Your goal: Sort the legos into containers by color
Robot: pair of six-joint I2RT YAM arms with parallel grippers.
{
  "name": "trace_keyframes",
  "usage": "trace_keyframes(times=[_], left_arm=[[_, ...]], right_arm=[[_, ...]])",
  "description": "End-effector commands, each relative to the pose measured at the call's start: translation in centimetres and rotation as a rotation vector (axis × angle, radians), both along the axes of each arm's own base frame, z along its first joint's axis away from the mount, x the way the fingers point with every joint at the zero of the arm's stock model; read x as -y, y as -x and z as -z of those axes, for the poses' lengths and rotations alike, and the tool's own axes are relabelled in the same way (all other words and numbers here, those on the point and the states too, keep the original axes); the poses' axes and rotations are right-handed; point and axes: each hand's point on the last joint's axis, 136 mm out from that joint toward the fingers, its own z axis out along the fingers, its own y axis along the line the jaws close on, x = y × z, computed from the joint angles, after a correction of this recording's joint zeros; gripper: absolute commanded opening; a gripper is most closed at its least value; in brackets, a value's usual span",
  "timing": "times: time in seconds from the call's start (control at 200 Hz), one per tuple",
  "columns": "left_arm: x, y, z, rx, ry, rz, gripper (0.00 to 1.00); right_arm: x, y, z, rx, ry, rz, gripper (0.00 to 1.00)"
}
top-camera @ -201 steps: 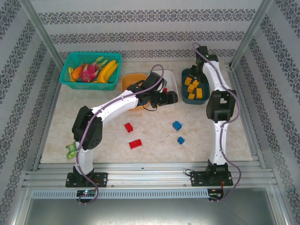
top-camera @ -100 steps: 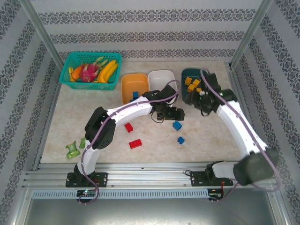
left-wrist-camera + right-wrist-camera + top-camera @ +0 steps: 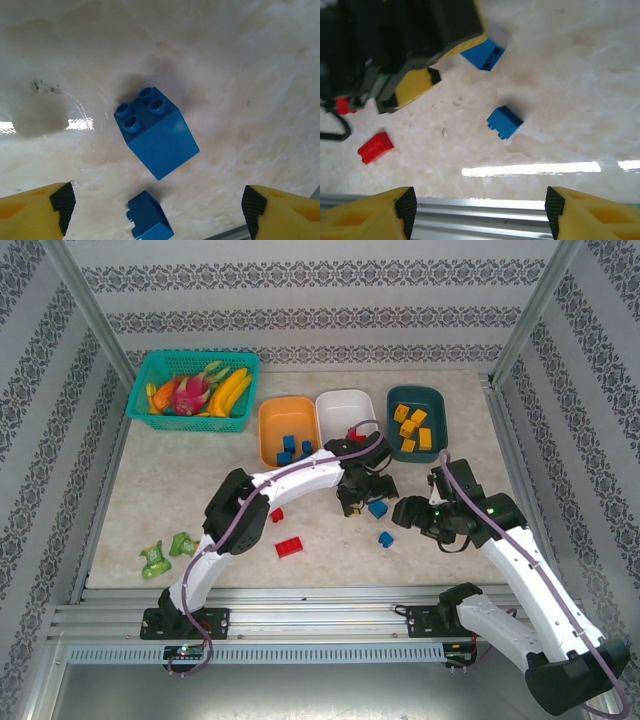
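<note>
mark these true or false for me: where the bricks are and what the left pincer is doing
1. The yellow bricks sit in the dark teal tub. True.
2. Two red bricks lie loose on the table. True.
3. The orange tub holds red bricks. False: it holds blue bricks.
4. The left pincer is shut on a blue brick. False: its jaws stand wide open above a blue brick that lies on the table.
</note>
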Motion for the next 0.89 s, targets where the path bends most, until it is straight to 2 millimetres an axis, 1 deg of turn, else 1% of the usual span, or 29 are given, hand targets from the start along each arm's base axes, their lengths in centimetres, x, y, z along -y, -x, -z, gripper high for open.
trace_keyframes(times=[0.0,0.16,0.235,0.315,0.38,0.54,0.6,0.659,0.704,0.794,0.819,0.889], left_arm=[[0.9,0.4,0.7,-0.072,-0.015,-0.154,0.88],[0.9,-0.2,1.7,-0.092,-0.053,-0.226,0.84],[1.3,-0.7,2.1,-0.084,-0.046,-0.243,0.82],[1.2,-1.0,2.8,-0.083,-0.066,-0.253,0.79],[1.1,-0.9,3.7,-0.093,-0.086,-0.26,0.74],[1.3,-1.0,4.4,-0.092,-0.089,-0.274,0.63],[1.5,-1.0,4.6,-0.095,-0.09,-0.273,0.54],[1.4,-0.9,4.7,-0.096,-0.095,-0.272,0.48],[1.4,-0.9,4.5,-0.092,-0.095,-0.268,0.43],[1.3,-1.0,3.8,-0.065,-0.097,-0.257,0.39],[1.3,-1.2,3.3,-0.053,-0.093,-0.254,0.35],[1.0,-1.5,1.9,-0.013,-0.09,-0.241,0.32]], right_arm=[[-0.9,1.0,-0.5,0.008,-0.056,-0.04,0.71],[-0.8,2.0,-0.5,0.012,-0.064,-0.061,0.71],[-0.5,2.3,-0.8,0.025,-0.052,-0.074,0.71],[-0.4,2.5,-1.0,0.027,-0.047,-0.088,0.71],[-0.5,2.5,-1.1,0.028,-0.049,-0.094,0.71],[-0.4,2.9,-0.8,0.023,-0.053,-0.095,0.71],[-0.3,3.0,-0.7,0.019,-0.054,-0.093,0.71],[-0.3,3.1,-0.6,0.019,-0.058,-0.091,0.71],[-0.3,3.1,-0.7,0.02,-0.057,-0.089,0.71],[-0.2,3.2,-0.9,0.029,-0.056,-0.086,0.71],[-0.1,3.2,-0.9,0.033,-0.054,-0.084,0.71],[-0.2,3.1,-1.4,0.051,-0.057,-0.09,0.71]])
